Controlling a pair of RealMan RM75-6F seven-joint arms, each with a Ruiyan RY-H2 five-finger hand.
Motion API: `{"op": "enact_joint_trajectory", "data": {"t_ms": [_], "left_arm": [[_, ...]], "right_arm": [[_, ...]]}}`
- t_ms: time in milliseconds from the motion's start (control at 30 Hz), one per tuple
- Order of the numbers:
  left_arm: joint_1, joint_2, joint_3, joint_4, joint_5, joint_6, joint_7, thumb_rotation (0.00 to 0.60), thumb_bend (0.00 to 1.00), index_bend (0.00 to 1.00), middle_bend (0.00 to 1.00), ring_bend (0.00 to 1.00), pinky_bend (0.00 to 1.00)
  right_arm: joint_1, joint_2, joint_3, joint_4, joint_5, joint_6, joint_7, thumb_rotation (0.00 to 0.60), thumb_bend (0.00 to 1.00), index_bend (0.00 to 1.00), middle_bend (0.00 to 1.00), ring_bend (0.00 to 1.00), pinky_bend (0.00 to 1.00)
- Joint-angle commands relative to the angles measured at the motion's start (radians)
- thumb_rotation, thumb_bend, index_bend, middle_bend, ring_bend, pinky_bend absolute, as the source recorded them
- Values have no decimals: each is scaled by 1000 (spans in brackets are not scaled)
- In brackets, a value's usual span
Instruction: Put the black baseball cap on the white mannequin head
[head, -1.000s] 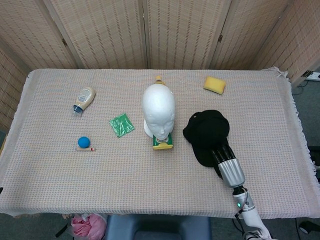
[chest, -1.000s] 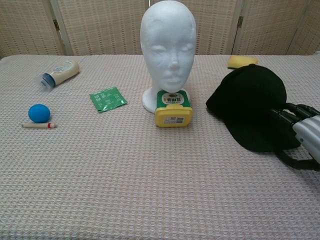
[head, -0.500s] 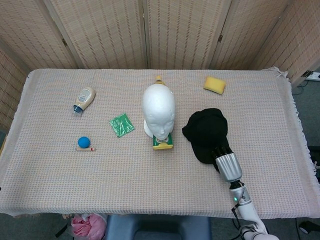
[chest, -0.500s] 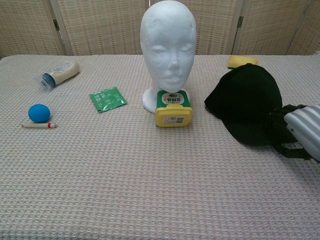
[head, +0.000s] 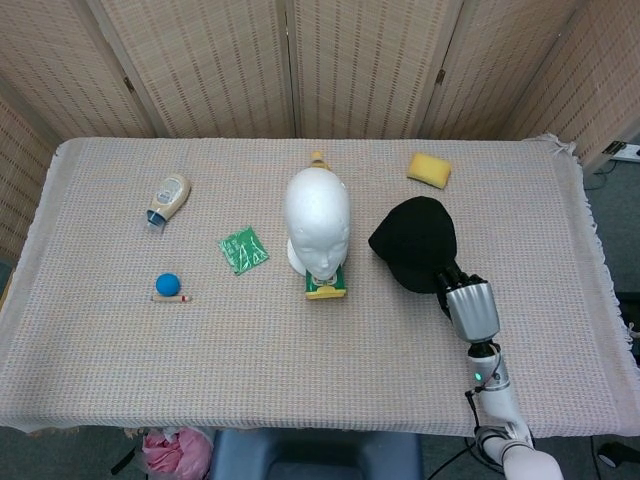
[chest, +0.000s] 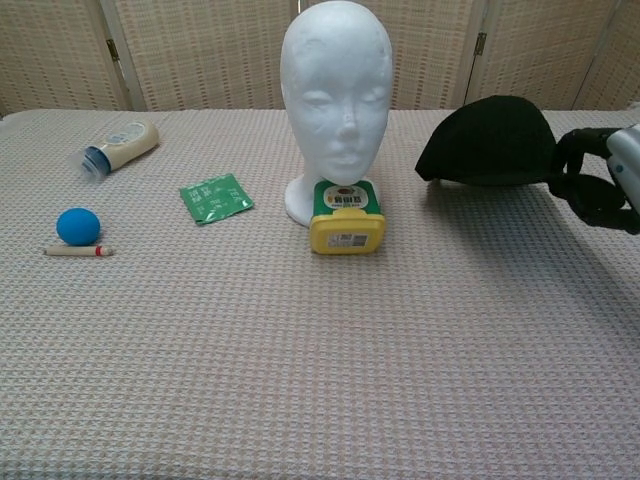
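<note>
Right hand (chest: 592, 185) clamps black baseball cap (chest: 490, 142) by brim, clear of table, white mannequin head (chest: 336, 90) to its left. Cap light, soft (crown may sag); brim stiffest hold.

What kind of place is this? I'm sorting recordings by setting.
Probably a robot test bench, not a home: a cloth-covered table of unrelated props, woven screens behind, and a foam mannequin head.

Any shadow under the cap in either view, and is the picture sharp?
Chest view: the black cap casts a soft shadow on the cloth below, so it is lifted; right hand is cropped at the frame edge. Head view: evenly lit, sharp, no glare.
</note>
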Motion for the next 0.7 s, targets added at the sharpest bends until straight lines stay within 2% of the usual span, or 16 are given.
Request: {"op": "enact_joint_trajectory", "data": {"t_ms": [33, 400, 700], "left_arm": [[0, -1, -1, -1, -1, 0, 0, 600, 224, 0, 0, 0, 124], [1, 2, -2, 2, -5, -9, -12, 600, 223, 0, 0, 0, 124], [-3, 1, -4, 0, -11, -23, -4, 600, 224, 0, 0, 0, 124]], "right_arm": [[54, 46, 31, -5, 27, 65, -13, 600, 572, 949, 822, 765, 897], [195, 160, 81, -96, 53, 237, -142, 600, 579, 950, 825, 768, 900], [306, 266, 112, -229, 42, 301, -301, 600, 583, 956, 825, 768, 901]]}}
